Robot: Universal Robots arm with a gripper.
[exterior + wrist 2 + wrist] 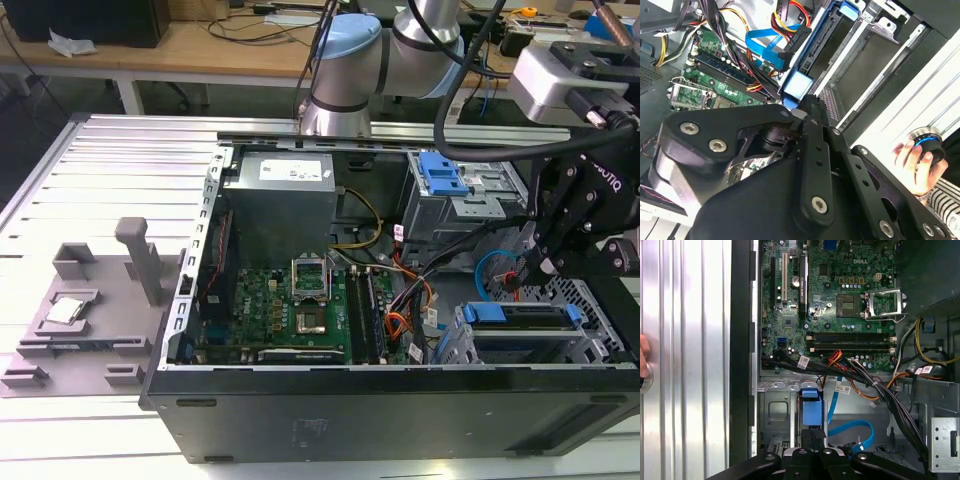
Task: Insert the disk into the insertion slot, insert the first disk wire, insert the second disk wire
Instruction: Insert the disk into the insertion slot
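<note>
Our gripper (812, 432) hangs over the drive corner of the open case. Its fingers are pressed together, with nothing between them that we can see. The tips sit clear of the blue end of the disk (811, 409), so we judge they are neither bearing on the frame nor gripping it. In the exterior view the disk (525, 322) lies flat in the insertion slot (520, 352) with blue showing at both ends, and looks seated or nearly so.

Just beside the tips loops the blue data cable (855, 432); we cannot tell whether it is plugged in. A black wire bundle (840, 371) crosses near the bay, and together they crowd the approach.

Farther off are the motherboard (840, 300), the cage with the blue latch (440, 175) and the power supply (278, 200). Outside the case, a person's hand (912, 162) rests on a round knob (926, 140).
</note>
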